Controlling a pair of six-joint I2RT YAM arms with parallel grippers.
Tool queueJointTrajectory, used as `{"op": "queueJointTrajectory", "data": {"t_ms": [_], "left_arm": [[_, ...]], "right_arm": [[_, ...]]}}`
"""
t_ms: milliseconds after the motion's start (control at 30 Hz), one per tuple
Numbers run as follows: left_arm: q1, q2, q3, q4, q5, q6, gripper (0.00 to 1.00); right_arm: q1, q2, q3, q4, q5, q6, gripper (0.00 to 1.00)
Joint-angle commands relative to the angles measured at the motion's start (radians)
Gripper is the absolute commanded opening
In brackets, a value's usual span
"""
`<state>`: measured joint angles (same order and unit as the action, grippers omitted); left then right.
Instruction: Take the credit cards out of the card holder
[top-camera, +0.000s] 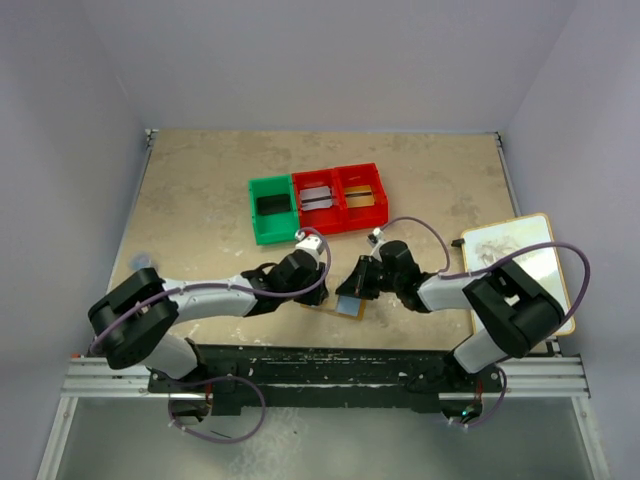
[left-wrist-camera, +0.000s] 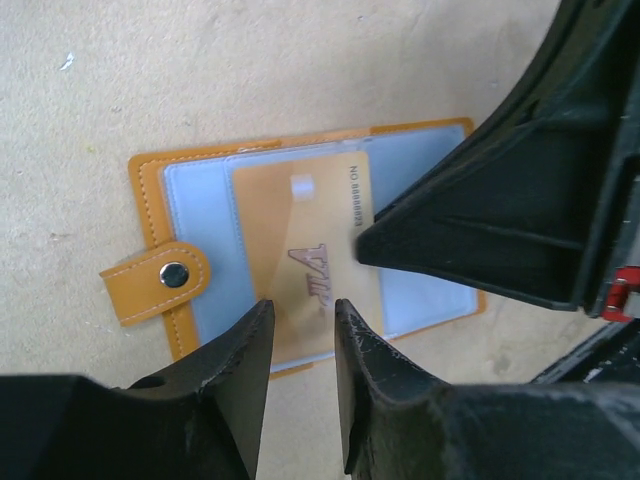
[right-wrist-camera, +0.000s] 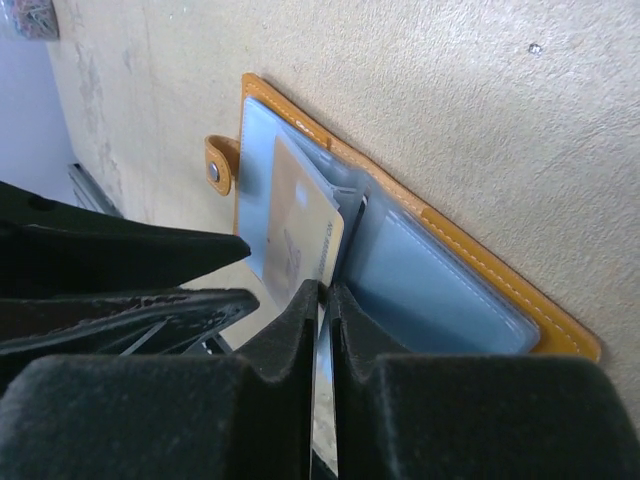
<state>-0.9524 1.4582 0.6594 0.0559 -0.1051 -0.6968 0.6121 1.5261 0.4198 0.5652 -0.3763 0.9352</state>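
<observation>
Nearest my viewpoint, the two arms reach in from the front rail and meet over the near middle of the mottled, matt beige table (top-camera: 200, 200). The left gripper (left-wrist-camera: 303, 306) shows two blunt, scuffed black fingers standing apart, closed on nothing; the near end of the gold-tan card (left-wrist-camera: 300, 220) is visible through the gap between them. The right gripper (right-wrist-camera: 324, 295) has its wedge-shaped fingers pressed almost together. A thin pale strip sits in the slit in line with the card's raised edge, so I read this as a pinch on that edge. The card holder (left-wrist-camera: 150, 180) lies opened flat on the table between the two grippers. It is orange-tan, leather-like material with pale stitching, lined with glossy blue-grey pockets (left-wrist-camera: 195, 210). A rounded tab clasp (left-wrist-camera: 150, 285) with a metal snap stud (left-wrist-camera: 175, 274) juts from one side. The card is a thin, smooth rectangle with printed characters, and it tilts up out of one pocket. Farther back stand a green bin (top-camera: 255, 215) and red bins (top-camera: 338, 200), touching in a row. They are boxy moulded plastic, and the red ones hold flat pieces too small to identify. At the right edge lies a white board (top-camera: 520, 260) with a tan border and rounded corners.
</observation>
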Motion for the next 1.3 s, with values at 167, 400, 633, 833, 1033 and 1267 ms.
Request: {"op": "queueJointTrajectory", "data": {"t_ms": [167, 400, 633, 833, 1033, 1267], "left_arm": [[-0.008, 0.051, 0.0, -0.007, -0.12, 0.009, 0.21], [-0.014, 0.034, -0.029, -0.023, -0.143, -0.002, 0.17], [-0.017, 0.02, -0.036, -0.028, -0.144, -0.003, 0.17], [-0.016, 0.024, -0.029, -0.029, -0.135, -0.001, 0.17], [-0.017, 0.014, -0.029, -0.04, -0.133, -0.001, 0.16], [-0.017, -0.02, -0.039, -0.054, -0.156, -0.011, 0.16]], "right_arm": [[-0.008, 0.041, -0.033, 0.145, -0.022, 0.08, 0.14], [-0.009, 0.078, -0.096, 0.313, -0.039, 0.184, 0.21], [-0.009, 0.078, -0.108, 0.359, -0.051, 0.18, 0.11], [-0.008, 0.108, -0.1, 0.409, -0.079, 0.191, 0.06], [-0.009, 0.114, -0.08, 0.352, -0.065, 0.168, 0.13], [-0.009, 0.084, -0.116, 0.402, -0.053, 0.188, 0.0]]}}
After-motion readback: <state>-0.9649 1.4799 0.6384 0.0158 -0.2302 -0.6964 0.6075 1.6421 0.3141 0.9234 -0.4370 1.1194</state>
